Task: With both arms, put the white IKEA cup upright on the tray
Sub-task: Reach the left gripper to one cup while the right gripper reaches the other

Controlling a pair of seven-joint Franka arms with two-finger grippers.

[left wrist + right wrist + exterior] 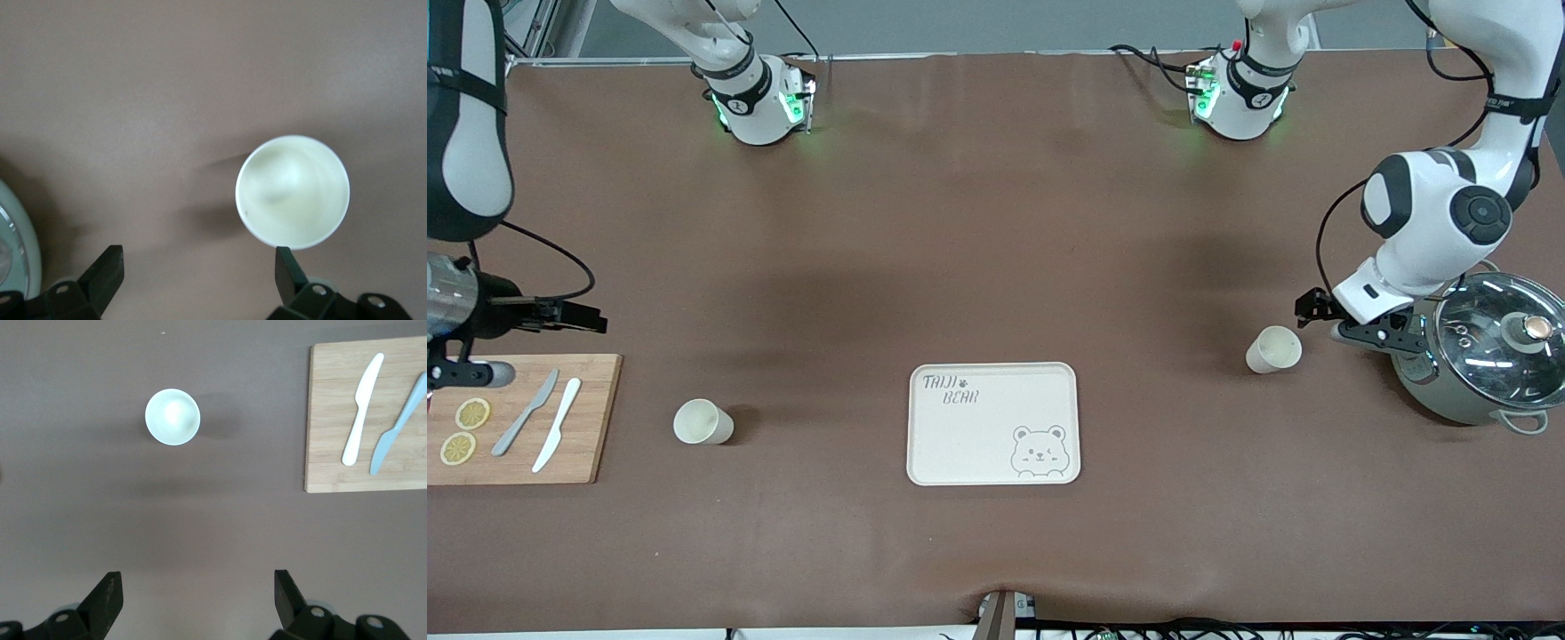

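2 white cups are standing upright on the brown table, 1 toward each arm's end, so each arm is getting its own cup to carry. The tray [993,424] is lying bare between them, well apart from both and a little nearer the front camera, where either arm can probably reach it.

The left cup [1273,348] is sitting near the lidded pot [1485,356], mouth up. The left gripper [1316,311] is hanging low beside it, between cup and pot, its fingers spread wide and holding nothing. The left arm is bending down steeply from its base, elbow folded above the pot and wrist turned so the camera is looking into the cup's mouth; in the left wrist view 1 fingertip is sitting just at the rim, which suggests a pinch on the wall is being lined up.

The right cup [703,421] is standing near the cutting board [587,418], which is carrying a white knife [557,436], a grey knife [525,412] and 2 lemon slices [465,431]. The right gripper [574,316] is hovering over the table just off the board's edge, jaws equally wide and empty. The right arm is reaching in with its forearm roughly level. Its cup is lying well clear of the fingers in the right wrist view, so this side is looking less advanced.
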